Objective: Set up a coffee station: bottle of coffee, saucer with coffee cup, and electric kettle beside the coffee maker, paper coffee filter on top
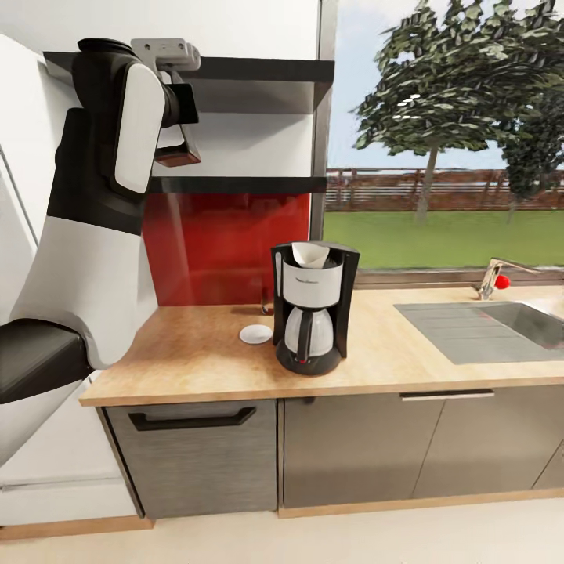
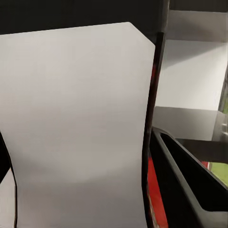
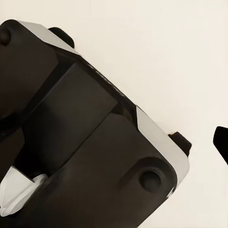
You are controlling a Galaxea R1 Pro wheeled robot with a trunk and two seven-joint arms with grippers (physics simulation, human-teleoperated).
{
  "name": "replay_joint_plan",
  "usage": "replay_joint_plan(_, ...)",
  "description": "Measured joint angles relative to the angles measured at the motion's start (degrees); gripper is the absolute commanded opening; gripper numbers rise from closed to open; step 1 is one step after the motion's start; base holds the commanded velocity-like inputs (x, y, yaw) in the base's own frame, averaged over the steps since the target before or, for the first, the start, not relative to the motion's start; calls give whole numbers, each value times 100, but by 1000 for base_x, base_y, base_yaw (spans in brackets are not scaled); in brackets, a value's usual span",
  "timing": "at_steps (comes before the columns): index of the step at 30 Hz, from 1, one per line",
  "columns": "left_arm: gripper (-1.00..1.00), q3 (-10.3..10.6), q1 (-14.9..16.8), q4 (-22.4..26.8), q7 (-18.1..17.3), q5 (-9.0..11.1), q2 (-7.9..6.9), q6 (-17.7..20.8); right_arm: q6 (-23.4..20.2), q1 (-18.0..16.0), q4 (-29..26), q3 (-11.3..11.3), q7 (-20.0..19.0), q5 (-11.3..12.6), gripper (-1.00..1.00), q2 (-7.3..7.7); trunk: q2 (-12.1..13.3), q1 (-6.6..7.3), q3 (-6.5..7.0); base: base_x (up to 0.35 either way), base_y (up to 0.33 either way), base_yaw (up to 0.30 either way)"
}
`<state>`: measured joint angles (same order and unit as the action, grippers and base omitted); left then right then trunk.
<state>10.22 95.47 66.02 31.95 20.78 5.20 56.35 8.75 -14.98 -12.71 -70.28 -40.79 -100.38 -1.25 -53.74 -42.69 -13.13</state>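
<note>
My left arm is raised to the kitchen shelf (image 1: 235, 185) at the upper left, with the left gripper (image 1: 178, 149) between the two dark boards. In the left wrist view the bottle of coffee (image 2: 76, 123) shows its white label very close, and black fingers (image 2: 190, 185) stand against both of its sides. On the kitchen countertop (image 1: 196, 356) stands the coffee maker (image 1: 312, 313) with the paper coffee filter (image 1: 309, 252) on top. The saucer (image 1: 255, 334) lies just left of it. The right wrist view has one dark tip (image 3: 222, 142) at its edge.
A steel sink (image 1: 501, 325) and faucet (image 1: 493, 278) sit at the counter's right, under a window. A red backsplash (image 1: 227, 247) runs behind the counter. A white tall unit (image 1: 16, 196) flanks the left. The right wrist view looks down on my dark base (image 3: 80, 142) over pale floor.
</note>
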Motion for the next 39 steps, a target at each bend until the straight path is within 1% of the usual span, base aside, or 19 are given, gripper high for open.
replay_joint_plan(7, -100, 0, 0, 7, -3, 10, 0, 0, 0, 0, 0, 0, 0, 0, 100, 0, 0, 1, 0, -12, 0, 0)
replay_joint_plan(8, -100, 2, -15, 251, -3, 30, 1, -16, 0, 0, -8, -8, 0, 1, 100, 0, -1, 1, 1, 0, 0, 0)
replay_joint_plan(9, -100, 0, -39, 311, -2, -19, 0, 9, 0, -1, -9, -9, 0, 0, 100, 0, 0, 1, 0, 0, 0, 0)
replay_joint_plan(10, -100, 3, -192, 508, -1, 18, 0, 2, 0, 0, -9, -9, 0, 0, 100, 0, 0, 0, -1, 0, 0, 0)
replay_joint_plan(16, -100, 3, -389, 688, 0, 11, 0, 0, 0, -1, -9, -9, 0, 0, 100, 0, 0, 1, 0, 0, 0, 0)
replay_joint_plan(19, -100, 14, -611, 884, -1, 18, 0, 1, 0, 0, -9, -9, 0, 0, 100, 0, 0, 0, -1, 0, 0, 0)
replay_joint_plan(31, -100, 16, -1144, 1347, 0, 13, -1, 0, 0, 0, -9, -9, 0, 0, 100, 0, 0, 1, 0, 0, 0, 0)
replay_joint_plan(37, -100, 22, -1481, 1615, 0, 14, -1, -5, 0, 0, -9, -9, 0, 0, 100, 0, 0, 1, 0, 0, 0, 0)
replay_joint_plan(39, -100, 26, -1640, 1714, -1, 22, -1, -9, 0, -1, -9, -9, 0, 0, 100, 1, 0, 1, -1, 0, 0, 0)
